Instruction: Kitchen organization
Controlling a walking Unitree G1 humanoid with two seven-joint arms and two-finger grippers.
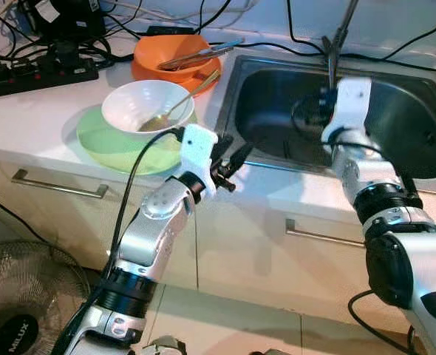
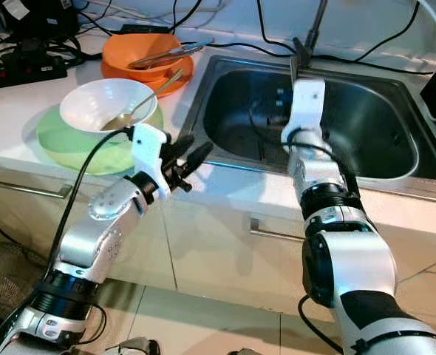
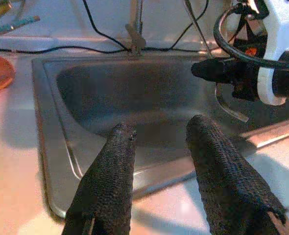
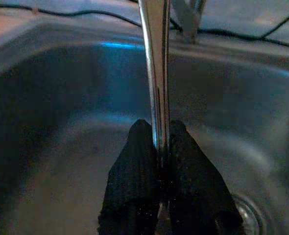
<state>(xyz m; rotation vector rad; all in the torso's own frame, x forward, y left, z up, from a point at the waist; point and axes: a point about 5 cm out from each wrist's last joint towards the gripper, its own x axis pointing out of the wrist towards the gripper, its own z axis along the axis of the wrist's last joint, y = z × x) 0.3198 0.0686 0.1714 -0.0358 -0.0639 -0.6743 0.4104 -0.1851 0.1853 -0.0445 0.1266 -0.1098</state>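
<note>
Over the sink (image 1: 414, 151), in the left eye view, the right gripper (image 1: 329, 103) holds a utensil (image 1: 339, 37) upright, handle rising toward the desk's back edge. Left gripper (image 1: 229, 164) hovers at the front edge, nearer the white bowl (image 1: 138, 103).

In the right wrist view, fingers (image 4: 134, 161) clench the utensil's shaft.

In the left wrist view, fingers (image 3: 110, 176) are spread, empty.

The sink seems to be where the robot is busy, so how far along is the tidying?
Early on, by the look of it. In hand: the right pincer is shut on a slim silver utensil over the steel sink. Left: the white bowl with its spoon on the green plate, and the orange bowl holding tongs. The left pincer is open at the counter edge.
</note>
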